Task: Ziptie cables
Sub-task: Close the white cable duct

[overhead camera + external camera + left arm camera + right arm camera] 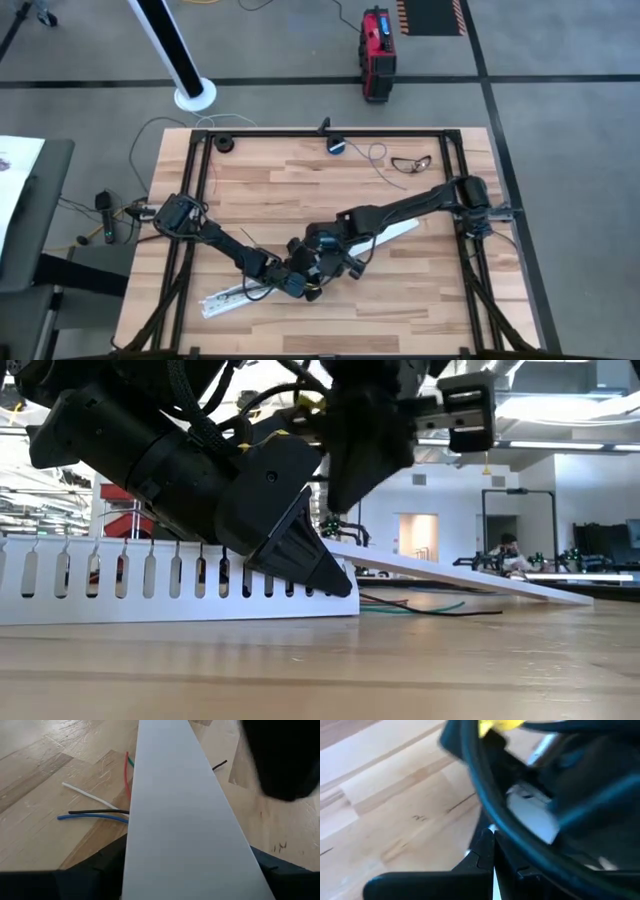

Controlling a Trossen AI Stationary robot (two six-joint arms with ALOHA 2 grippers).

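The cables (95,813), loose white, black, blue, red and green wires, lie on the wooden table and run under a flat white strip (175,795); the low view shows them (430,608) below that strip (470,575). My left gripper (292,282) is at mid-table, and the strip's near end lies between its fingers (95,870). My right gripper (322,255) hangs just beside and above it. Its fingers meet (492,855), with a thin pale line between them that I cannot identify. My left gripper has the flat white strip between its two fingers, one at each long edge (131,865), close to the strip's near end. The fingers lie along the strip and slant down. This end is raised, and the strip slopes down to its far end (585,600) on the table.
A perforated white strip (150,575) lies on its edge near the table's front left (240,293). At the far edge are a small blue-black device (336,146) with a pale cord and a dark loop (410,162). A person (505,550) sits far back in the room.
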